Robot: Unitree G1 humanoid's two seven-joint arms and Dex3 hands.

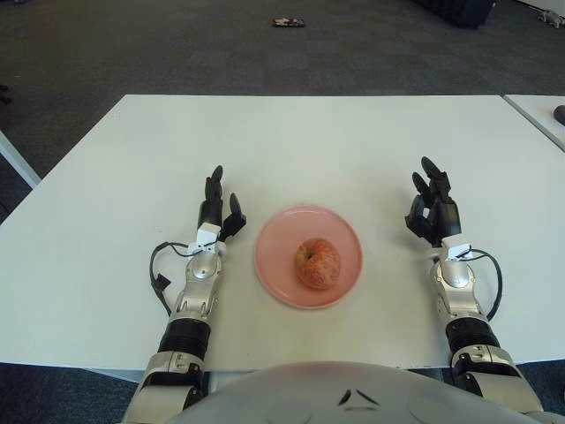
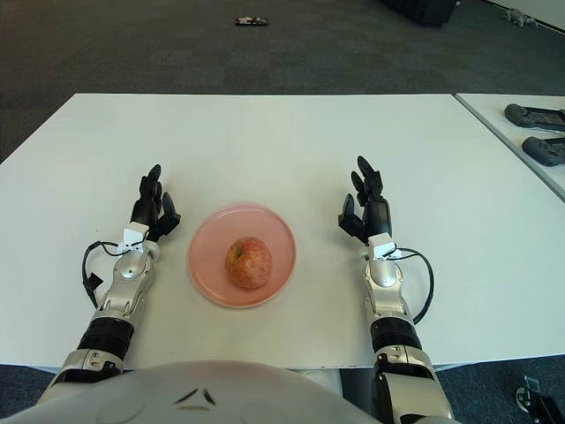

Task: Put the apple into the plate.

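- Now, left eye view: apple [image 1: 318, 263] sits inside the pink plate [image 1: 275, 231], a little right of the plate's centre, stem dimple facing up and toward the far edge.
- Plate lies flat on the white table [image 1: 291, 141], near the front edge, between the two hands.
- Left hand [image 1: 216, 212] shows just left of the plate, apart from its rim; fingers stretched forward and loosely spread, nothing held.
- Right hand [image 1: 433, 210] shows right of the plate, further off than the left; fingers extended and slightly bent, nothing held.
- Cable loops beside each wrist.
- Dark carpet [image 1: 106, 53] beyond the table; a small dark object [image 1: 289, 22] lies on it far back.

- Right eye view: same layout. Apple [image 2: 248, 262] in the plate [image 2: 212, 238], plate between the hands.
- Left hand [image 2: 152, 212] near the plate's left rim, not touching; fingers open, empty.
- Right hand [image 2: 367, 210] well clear of the right rim; fingers open, empty.
- Second table [image 2: 494, 110] at the right edge carries two dark controllers [image 2: 537, 116].
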